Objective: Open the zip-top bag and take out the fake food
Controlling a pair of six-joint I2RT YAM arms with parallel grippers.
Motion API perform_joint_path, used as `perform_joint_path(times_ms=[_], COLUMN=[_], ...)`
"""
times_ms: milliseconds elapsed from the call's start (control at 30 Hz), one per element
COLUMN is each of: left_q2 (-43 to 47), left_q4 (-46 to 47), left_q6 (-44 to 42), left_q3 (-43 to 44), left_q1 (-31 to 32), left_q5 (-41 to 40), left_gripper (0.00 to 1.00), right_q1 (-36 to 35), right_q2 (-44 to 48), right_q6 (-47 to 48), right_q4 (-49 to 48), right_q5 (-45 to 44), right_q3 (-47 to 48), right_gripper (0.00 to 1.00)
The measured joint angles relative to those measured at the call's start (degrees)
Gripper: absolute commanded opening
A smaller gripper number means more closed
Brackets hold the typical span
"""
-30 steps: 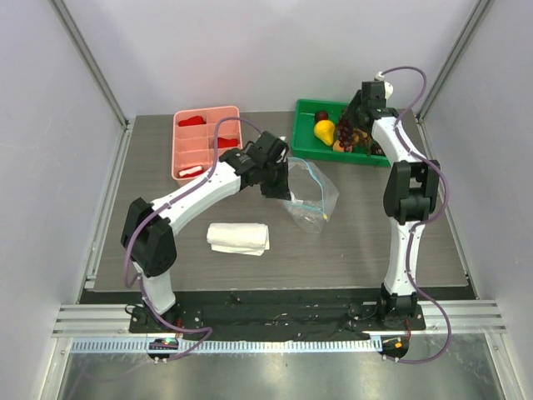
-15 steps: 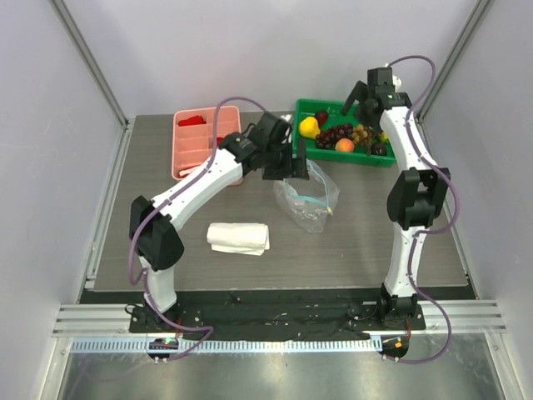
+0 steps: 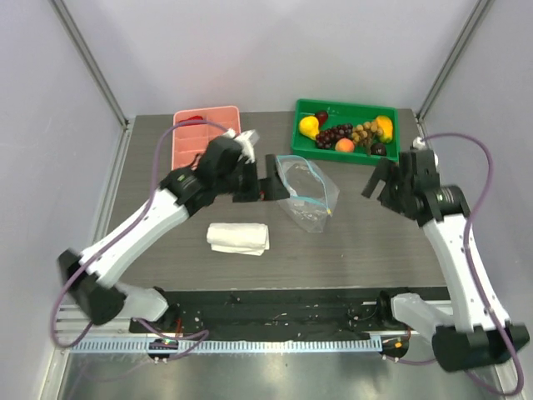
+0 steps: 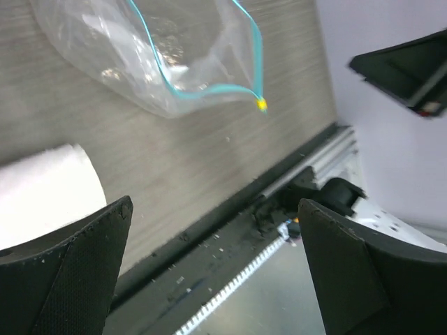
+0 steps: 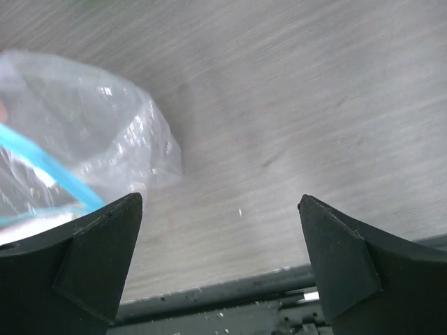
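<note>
The zip-top bag [image 3: 306,193] lies mid-table between the left gripper [image 4: 215,206] and the right gripper [image 5: 220,200] — both gape wide, holding nothing. The fake food [image 3: 346,137] sits in the green tray [image 3: 297,125], at the back, right of centre.

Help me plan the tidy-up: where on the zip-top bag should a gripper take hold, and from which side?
Probably one lip of the light-blue zip strip, approached from the left, where the open left gripper sits. The zip-top bag lies slumped on the table with its mouth gaping, so that rim seems to arch up and offers an edge; the clear body is limp film lying flat.
</note>
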State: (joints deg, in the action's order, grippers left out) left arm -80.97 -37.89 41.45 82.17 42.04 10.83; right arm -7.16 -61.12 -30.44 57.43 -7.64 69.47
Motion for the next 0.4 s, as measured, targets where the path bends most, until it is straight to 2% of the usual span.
perform_joint_path(times_ms=[200,400], left_q2=[25.0,42.2], left_q4=[10.0,19.8], left_q6=[4.7,6.1], left_q3=[-18.2,-34.2], left_q1=[0.3,0.3], left_q5=[-0.1,-3.8], left_gripper=[1.00,1.00], right_q1=[0.0,0.0], right_q2=[16.5,29.5], right_q6=[-1.9,-3.9], right_q4=[-0.4,-5.2], right_q5=[1.6,3.5], right_q3=[-12.5,-24.8], right_gripper=[1.00,1.00])
